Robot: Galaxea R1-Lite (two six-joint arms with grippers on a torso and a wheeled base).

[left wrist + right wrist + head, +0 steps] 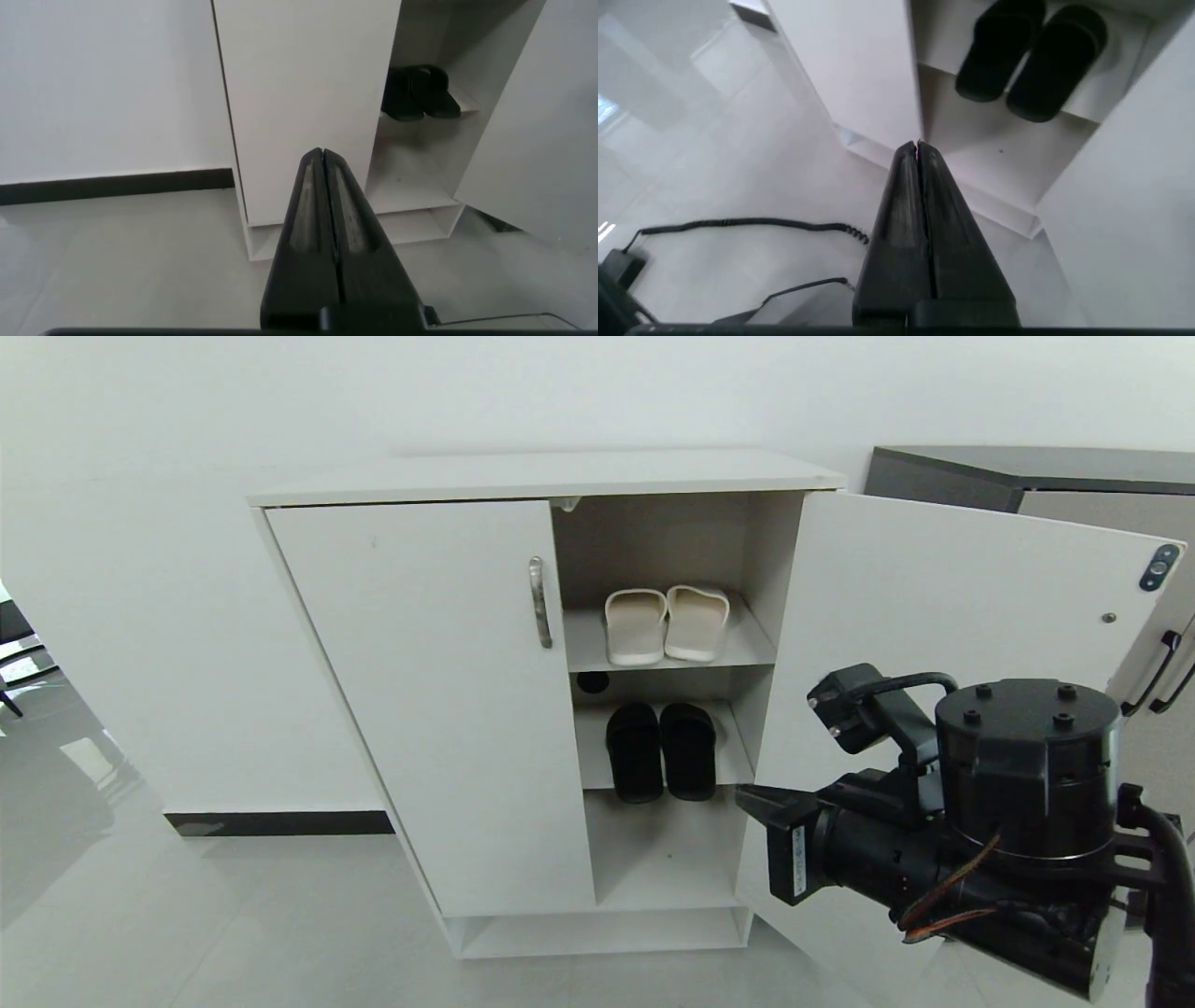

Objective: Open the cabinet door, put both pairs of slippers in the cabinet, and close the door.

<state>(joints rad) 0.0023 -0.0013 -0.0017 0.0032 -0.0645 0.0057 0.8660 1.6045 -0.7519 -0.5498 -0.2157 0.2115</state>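
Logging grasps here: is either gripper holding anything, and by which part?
Nothing is held. The left gripper and right gripper are both shut on nothing; the white slippers and black slippers sit in the cabinet.

Soft, bright, even light fills the room, the glossy floor (682, 84) beside the right gripper's (919, 147) pressed-together fingers (901, 215) throws back pale glare, the cabinet (850, 65) shelves just beyond those fingertips sit in mild shade, and the head camera's wide lens bows the cabinet's straight edges near the borders.
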